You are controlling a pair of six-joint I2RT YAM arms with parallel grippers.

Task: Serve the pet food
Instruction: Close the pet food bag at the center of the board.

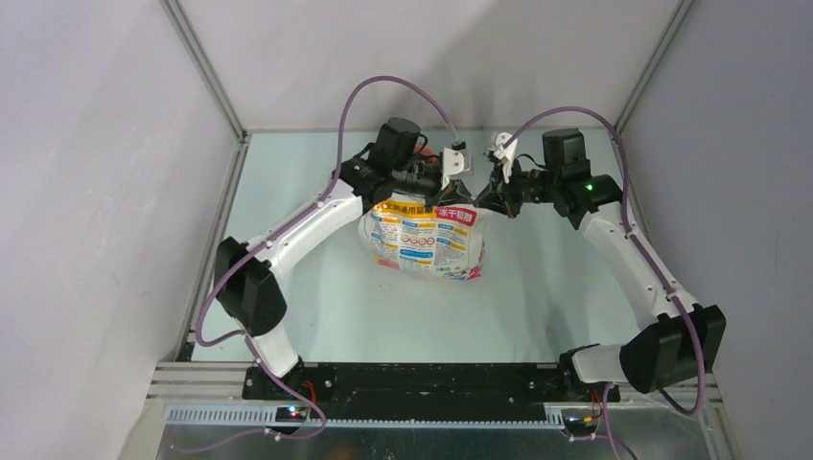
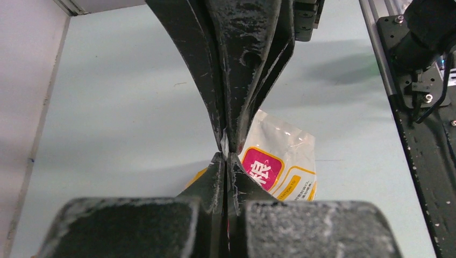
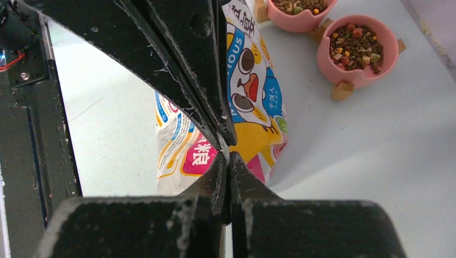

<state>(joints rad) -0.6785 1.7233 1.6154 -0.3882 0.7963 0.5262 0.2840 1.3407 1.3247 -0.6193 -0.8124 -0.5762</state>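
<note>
A printed pet food bag [image 1: 427, 240] stands mid-table, white and yellow with a cartoon cat [image 3: 253, 91]. My left gripper [image 1: 458, 187] and right gripper [image 1: 494, 192] meet tip to tip above its top edge. In the left wrist view the left gripper [image 2: 227, 156] is shut on a thin fold of the bag [image 2: 285, 166]. The right gripper [image 3: 227, 155] is likewise shut on the bag's top edge. Brown pet food [image 3: 357, 45] with coloured bits fills a pink bowl [image 3: 376, 70] beyond the bag.
A second pink bowl [image 3: 301, 19] with kibble sits beside the first, both on small wooden feet. Grey walls and aluminium rails [image 1: 206, 249] enclose the pale green table [image 1: 537, 297]. The black base rail [image 1: 431, 379] runs along the near edge.
</note>
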